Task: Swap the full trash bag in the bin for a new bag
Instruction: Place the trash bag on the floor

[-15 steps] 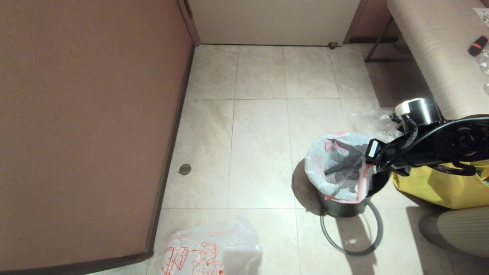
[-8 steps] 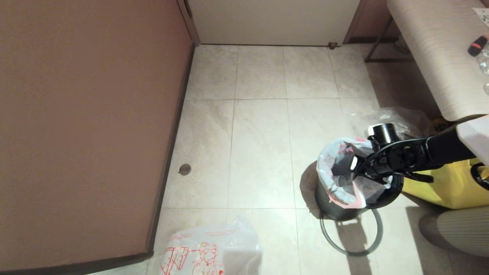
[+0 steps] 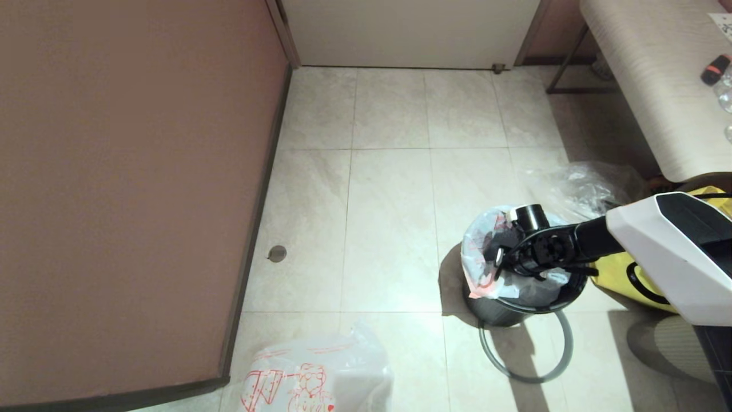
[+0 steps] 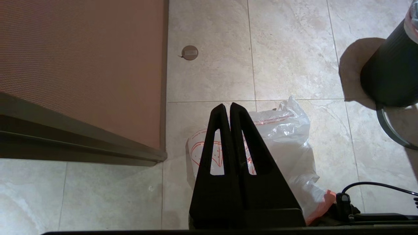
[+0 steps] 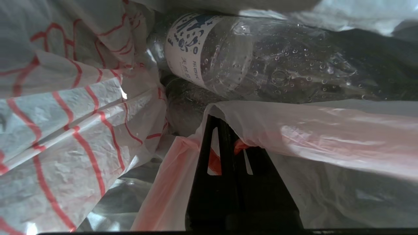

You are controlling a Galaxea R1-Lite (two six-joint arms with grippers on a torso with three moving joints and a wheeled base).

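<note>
Round, tapered black plastic bin [image 3: 503, 312] on pale stone tiles, thin grey hoop [image 3: 532, 375] at its base. Lined with crinkled milky full trash bag [image 3: 477, 252] around a clear, droplet-beaded bottle [image 5: 228, 55]; white label, blue print hard to read. Right gripper [image 5: 223, 124] inside, fingers pressed together, apparently pinching the orange-red handle. Left gripper [image 4: 227, 106] closed, empty, above the red-printed new bag [image 3: 320, 377].

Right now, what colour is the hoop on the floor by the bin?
Grey. The hoop lies by the black bin, clearest in the head view.

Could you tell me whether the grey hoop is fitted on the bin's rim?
No, the hoop lies flat on the floor at the foot of the bin.
</note>
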